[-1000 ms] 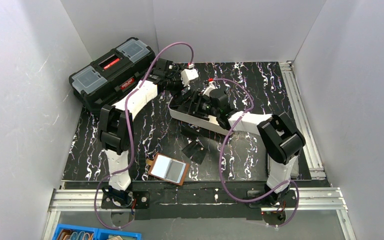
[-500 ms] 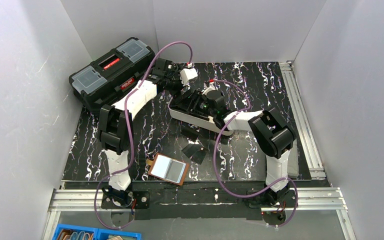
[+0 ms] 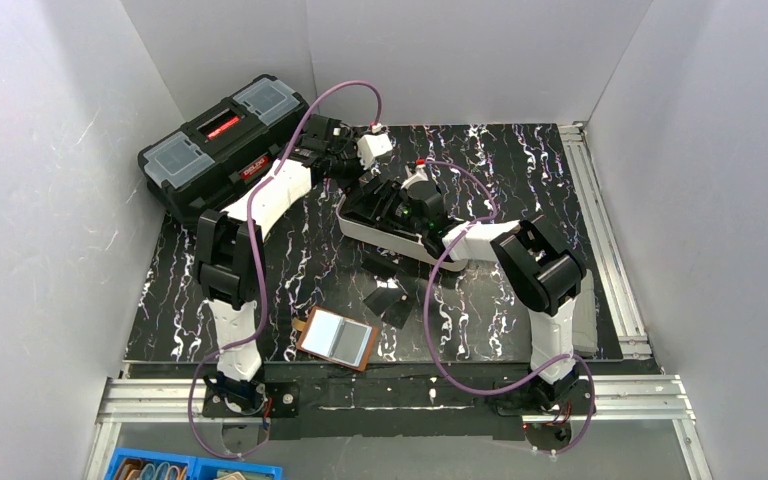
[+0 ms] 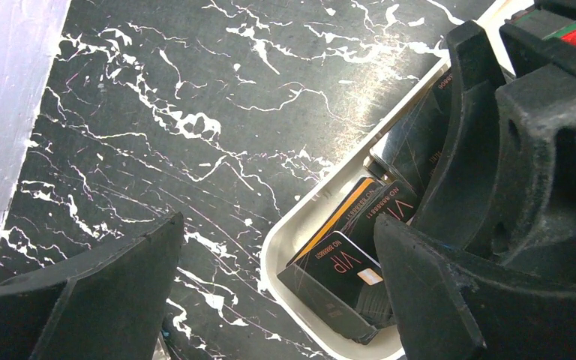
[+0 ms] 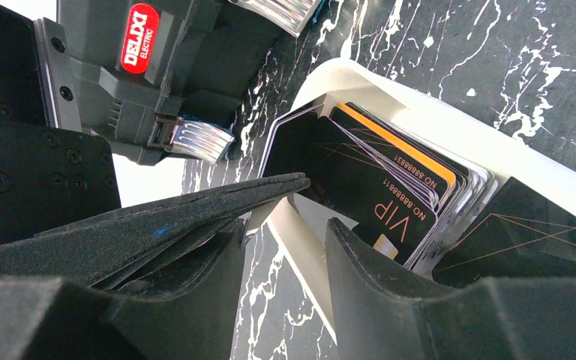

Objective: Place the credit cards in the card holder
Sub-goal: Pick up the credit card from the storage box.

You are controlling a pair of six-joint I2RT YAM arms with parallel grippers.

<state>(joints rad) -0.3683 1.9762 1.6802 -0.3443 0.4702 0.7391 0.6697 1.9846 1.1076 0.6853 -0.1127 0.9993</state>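
The credit cards (image 4: 345,255) are black, marked VIP, and stand stacked at one end of a long white tray (image 3: 370,232); they also show in the right wrist view as credit cards (image 5: 390,187). Two more dark cards (image 3: 387,302) lie loose on the table nearer me. The card holder (image 3: 337,338), a brown wallet, lies open near the front edge. My left gripper (image 4: 279,225) hangs wide open above the tray's end, empty. My right gripper (image 5: 319,202) has narrowed jaws straddling the tray wall (image 5: 304,247), one finger inside against the cards, with a gap still showing.
A big black toolbox (image 3: 222,145) stands at the back left, close to the left arm; it also fills the upper left of the right wrist view as the toolbox (image 5: 165,82). Both grippers crowd the tray's left end. Aluminium rails (image 3: 600,210) border the mat.
My right arm has pushed left and forward along the tray, and its jaws have narrowed. The left gripper has stayed wide open and hardly moved.
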